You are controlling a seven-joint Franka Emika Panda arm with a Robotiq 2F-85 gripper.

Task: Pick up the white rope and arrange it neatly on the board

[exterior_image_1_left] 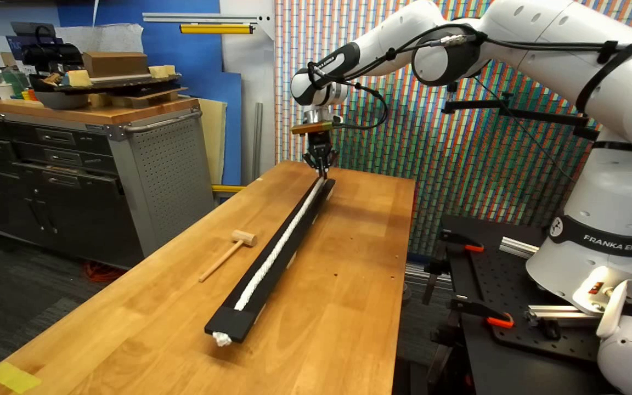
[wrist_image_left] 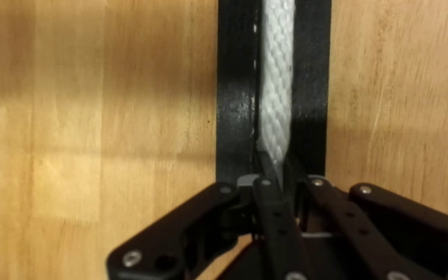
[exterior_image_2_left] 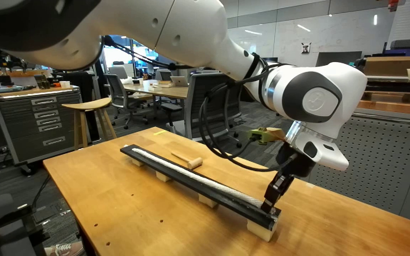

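The white rope (exterior_image_1_left: 279, 247) lies nearly straight along the black board (exterior_image_1_left: 237, 321); both also show in an exterior view, rope (exterior_image_2_left: 198, 176) and board (exterior_image_2_left: 176, 175). At the board's end far from the gripper, a white frayed tuft sticks out past a flat black part. My gripper (exterior_image_1_left: 322, 174) points down at the opposite end, its fingertips at board level (exterior_image_2_left: 267, 208). In the wrist view the rope (wrist_image_left: 277, 70) runs along the board (wrist_image_left: 233, 97) and narrows between the fingertips (wrist_image_left: 275, 155), which are shut on it. The rope's tip behind the fingers is hidden.
Light wooden blocks (exterior_image_2_left: 206, 200) hold the board above the wooden tabletop (exterior_image_1_left: 349, 307). A small wooden mallet (exterior_image_1_left: 244, 237) lies beside the board, also visible in an exterior view (exterior_image_2_left: 194, 163). Yellow tape (exterior_image_1_left: 14, 377) is at a table corner. A drawer cabinet (exterior_image_1_left: 168, 159) stands beyond the table.
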